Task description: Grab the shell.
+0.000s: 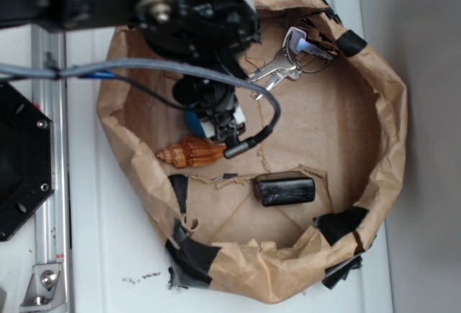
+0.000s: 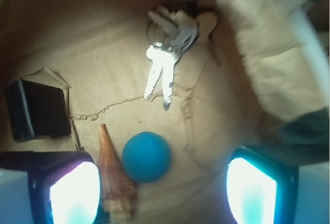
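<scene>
A WidowX end effector [image 2: 162,190], its jaws spread wide and holding nothing, hangs inside a brown paper basin [image 1: 389,133]. The orange-tan shell [image 2: 114,183] lies just inside the left finger [image 2: 72,193], beside a teal ball [image 2: 146,156], with keys [image 2: 166,62] and a black box [image 2: 37,110] beyond.

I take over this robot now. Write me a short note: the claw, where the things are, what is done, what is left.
Claw: open, holding nothing, hanging low over the paper tray.
Shell: lying on the paper beside one claw finger, next to the blue ball.
Keys and black box: farther off in the same tray.
Done: claw brought above the shell's area.
Left: centre on the shell, close, lift.
</scene>
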Controlling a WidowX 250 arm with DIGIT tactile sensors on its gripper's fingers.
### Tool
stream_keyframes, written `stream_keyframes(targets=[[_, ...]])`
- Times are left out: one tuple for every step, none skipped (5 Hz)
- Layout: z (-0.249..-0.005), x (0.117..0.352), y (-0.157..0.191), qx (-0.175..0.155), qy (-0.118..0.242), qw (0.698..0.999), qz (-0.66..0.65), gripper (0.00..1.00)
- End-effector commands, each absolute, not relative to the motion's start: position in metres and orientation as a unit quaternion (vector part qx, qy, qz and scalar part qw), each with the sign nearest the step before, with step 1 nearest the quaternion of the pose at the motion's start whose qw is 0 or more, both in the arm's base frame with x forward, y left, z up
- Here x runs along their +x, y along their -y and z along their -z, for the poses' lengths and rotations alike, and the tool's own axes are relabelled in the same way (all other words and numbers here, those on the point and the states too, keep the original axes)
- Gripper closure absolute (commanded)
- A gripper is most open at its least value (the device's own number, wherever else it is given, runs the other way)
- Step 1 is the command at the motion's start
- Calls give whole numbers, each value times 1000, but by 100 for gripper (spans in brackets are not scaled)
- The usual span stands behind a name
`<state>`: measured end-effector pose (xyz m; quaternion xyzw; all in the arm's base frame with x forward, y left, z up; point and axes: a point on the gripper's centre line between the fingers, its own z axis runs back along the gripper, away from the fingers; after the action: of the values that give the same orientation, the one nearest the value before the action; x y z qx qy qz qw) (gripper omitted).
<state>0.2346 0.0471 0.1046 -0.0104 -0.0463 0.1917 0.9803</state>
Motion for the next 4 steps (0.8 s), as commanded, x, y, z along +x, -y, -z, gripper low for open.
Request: stream_keyframes(targets=[[-78,231,-3,-32,-6,986,-162,0],[-51,221,1,-21,-31,987,-155,0],[-24,217,-3,-13,-45,988,-149,0],[-6,220,-1,1,-47,987,-152,100]])
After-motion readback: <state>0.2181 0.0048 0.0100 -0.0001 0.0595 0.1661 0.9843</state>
